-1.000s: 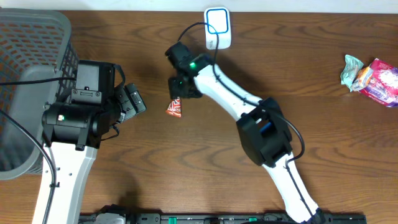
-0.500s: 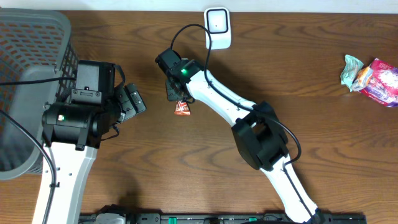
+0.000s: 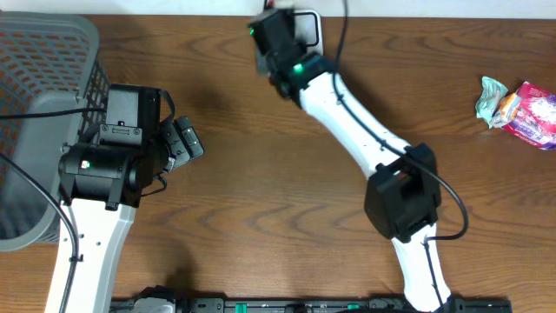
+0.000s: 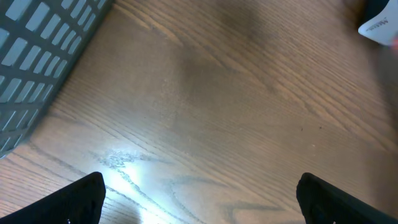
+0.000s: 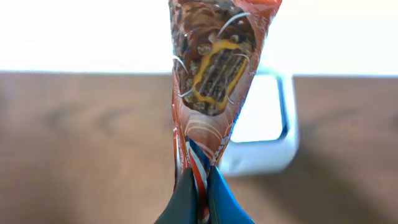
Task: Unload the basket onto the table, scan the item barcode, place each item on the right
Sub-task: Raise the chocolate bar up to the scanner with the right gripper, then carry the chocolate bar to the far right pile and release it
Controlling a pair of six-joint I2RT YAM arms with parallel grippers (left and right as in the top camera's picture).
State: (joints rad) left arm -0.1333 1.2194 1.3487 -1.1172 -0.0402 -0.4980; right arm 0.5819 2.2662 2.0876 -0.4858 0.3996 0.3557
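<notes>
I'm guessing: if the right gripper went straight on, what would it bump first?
Probably the white scanner, just behind the snack packet the right gripper holds; depth is unclear.

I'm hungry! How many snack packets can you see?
3. One chocolate bar is pinched in the right gripper before the white scanner. A teal packet and a pink packet lie together at the table's right edge. More may hide in the basket.

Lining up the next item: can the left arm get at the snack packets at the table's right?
Probably not. The snack packets lie far right, the left arm sits by the basket at far left, and the right arm stretches between them.
</notes>
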